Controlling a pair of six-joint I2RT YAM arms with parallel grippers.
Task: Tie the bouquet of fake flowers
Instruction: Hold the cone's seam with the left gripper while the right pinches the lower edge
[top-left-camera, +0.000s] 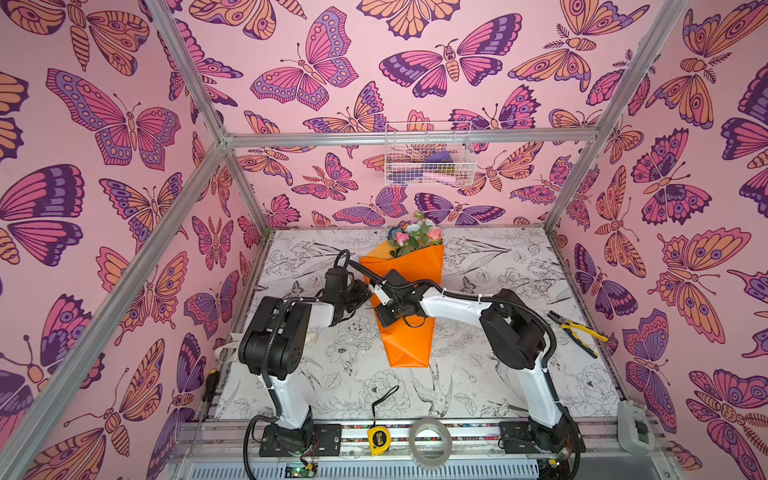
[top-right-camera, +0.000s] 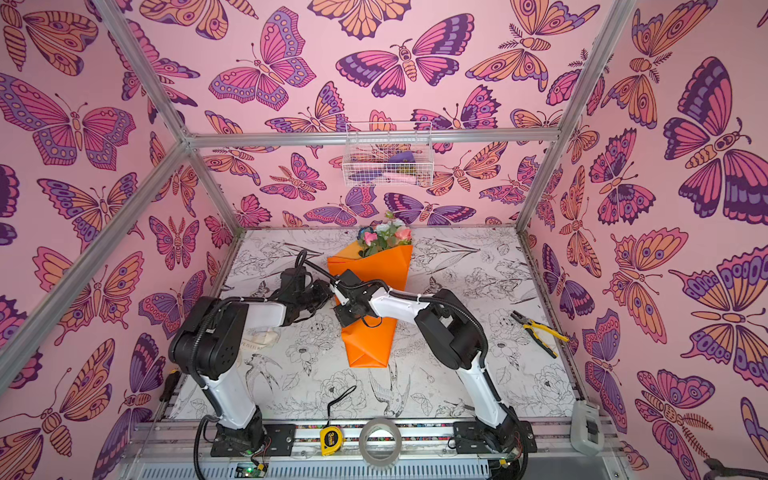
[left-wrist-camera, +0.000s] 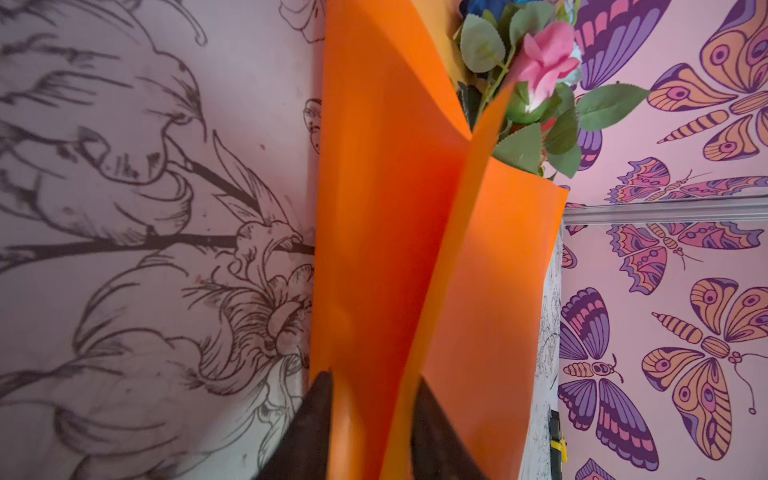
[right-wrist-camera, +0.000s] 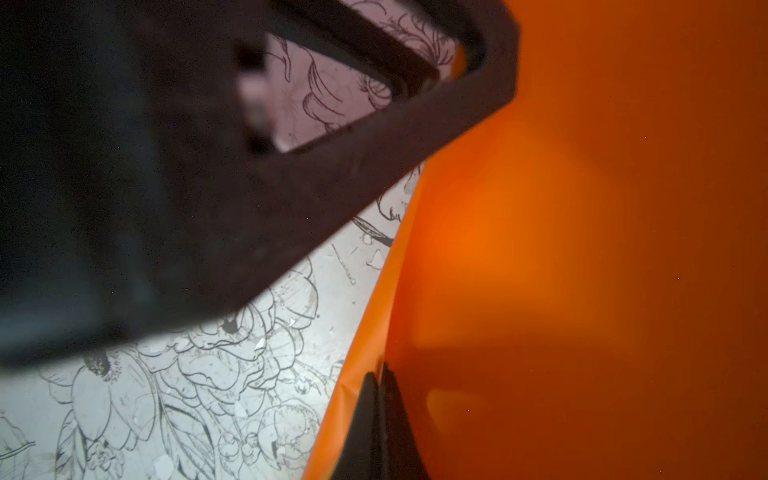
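Right fingers (right-wrist-camera: 365, 428) are pinched shut on the paper edge of the bouquet (top-left-camera: 415, 266); left fingers (left-wrist-camera: 307, 432) are set astride its fold, grip unclear, presumably so it is held gathered.

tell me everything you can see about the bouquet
The bouquet is a cone of glossy orange wrap lying flat on the floral-print table, with its folded narrow tip at the front. Pink, peach, blue and white roses with green leaves poke out toward the back wall. The right end effector pinches one wrap edge; the left end effector straddles a flap.
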